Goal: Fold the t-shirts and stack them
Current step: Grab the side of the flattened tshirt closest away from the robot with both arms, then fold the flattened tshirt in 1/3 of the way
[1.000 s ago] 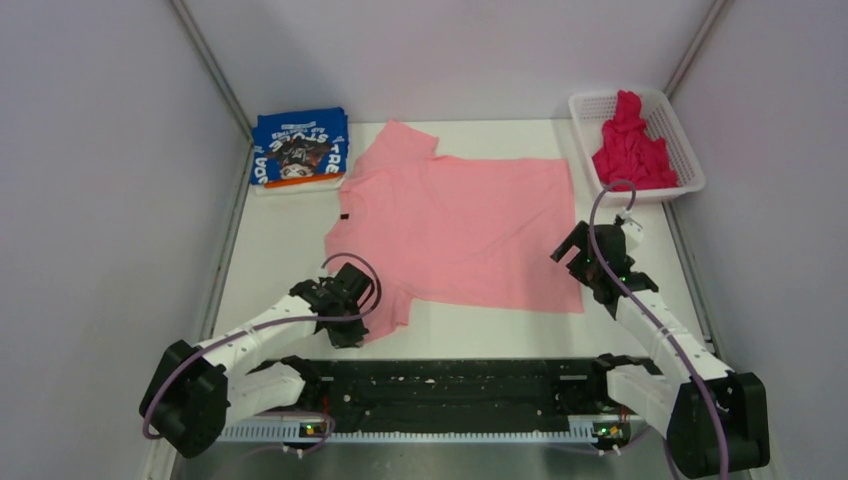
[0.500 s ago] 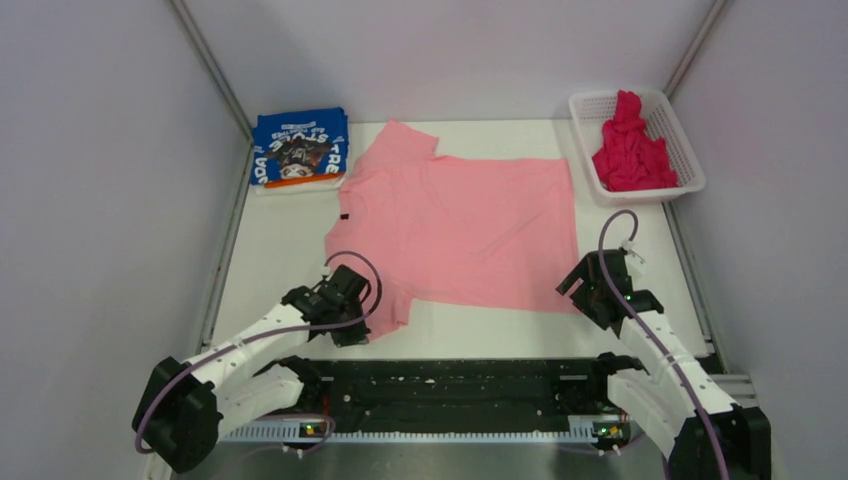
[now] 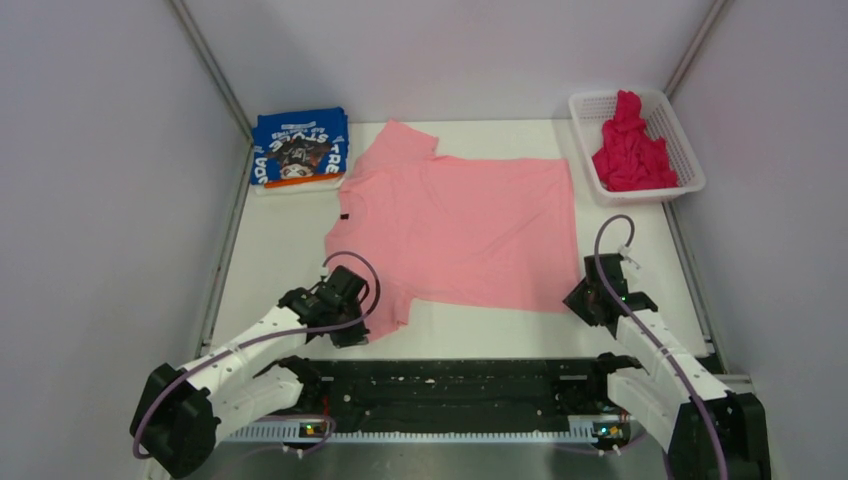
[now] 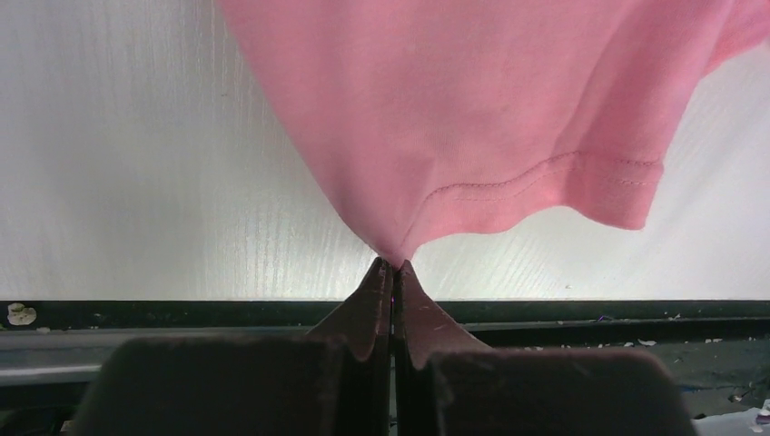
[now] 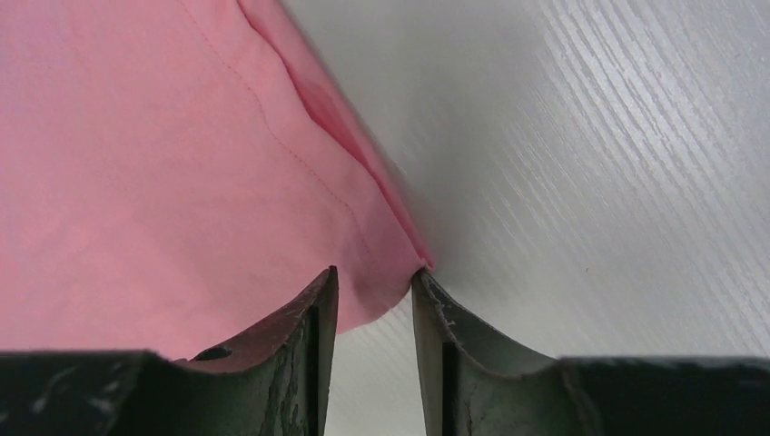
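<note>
Three t-shirts we log | pink t-shirt (image 3: 460, 225) spread flat at centre of table (image 3: 270, 250) | our left gripper (image 4: 392, 265) clenched on its 7 o'clock sleeve edge | our right gripper (image 5: 374, 277) parted around its 5 o'clock hem corner, unclamped | blue t-shirt (image 3: 299, 147) folded, 11 o'clock | magenta t-shirt (image 3: 630, 145) heaped in basket (image 3: 690, 160), 1 o'clock

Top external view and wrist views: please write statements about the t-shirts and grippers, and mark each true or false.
1. The left gripper is shut on the pink t-shirt. True.
2. The magenta t-shirt is neatly folded. False: it is bunched in the white basket.
3. The blue t-shirt lies folded at the far left. True.
4. The right gripper is fully shut. False: its jaws stand apart around the pink t-shirt's corner.
</note>
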Available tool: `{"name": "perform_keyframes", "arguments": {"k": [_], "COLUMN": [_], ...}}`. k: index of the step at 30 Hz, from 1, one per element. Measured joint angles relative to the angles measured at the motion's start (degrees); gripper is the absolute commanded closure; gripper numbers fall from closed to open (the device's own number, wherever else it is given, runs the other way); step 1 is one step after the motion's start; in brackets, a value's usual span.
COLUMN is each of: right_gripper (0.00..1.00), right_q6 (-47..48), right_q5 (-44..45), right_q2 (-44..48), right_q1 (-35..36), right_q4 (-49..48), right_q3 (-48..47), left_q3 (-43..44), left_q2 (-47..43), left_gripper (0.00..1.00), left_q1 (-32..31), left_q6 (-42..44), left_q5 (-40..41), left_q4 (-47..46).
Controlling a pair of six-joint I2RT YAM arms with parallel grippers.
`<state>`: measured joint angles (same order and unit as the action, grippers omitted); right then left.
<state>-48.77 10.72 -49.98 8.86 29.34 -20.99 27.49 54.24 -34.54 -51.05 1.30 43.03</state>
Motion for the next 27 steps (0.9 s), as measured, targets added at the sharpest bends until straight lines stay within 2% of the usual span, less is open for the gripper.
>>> {"name": "perform_keyframes", "arguments": {"k": [2,5,11,20,27], "right_gripper": [0.77,1.00,1.00,1.00,1.00], "right_q6": [-0.4,-0.6,-2.1,-3.6,-1.1], "right_q5": [0.5,1.2,3.7,6.2,5.0], "right_q2": [-0.4,-0.5,-0.2,2.9,1.6], "right_q1": [0.0,0.0,0.0,0.0,0.0], "right_q4": [-0.2,-0.3,1.9,8.0,7.4], "right_q3": [0.1,0.3,0.2,0.2,-0.6], "left_q3": [0.0,0.0,0.0,-1.6,-1.0], "left_q2": [-0.1,-0.7,-4.8,-13.4,-10.5], "left_gripper": [1.00,1.00,1.00,1.00,1.00], "left_q1": [0.0,0.0,-0.5,-4.8,-5.0], "left_q6": [-0.1,-0.3,-2.5,-8.6,-7.6], "left_q5": [-0.2,-0.7,-3.1,-4.7,-5.6], "left_q4": [0.5,1.2,4.2,10.6,7.5]}}
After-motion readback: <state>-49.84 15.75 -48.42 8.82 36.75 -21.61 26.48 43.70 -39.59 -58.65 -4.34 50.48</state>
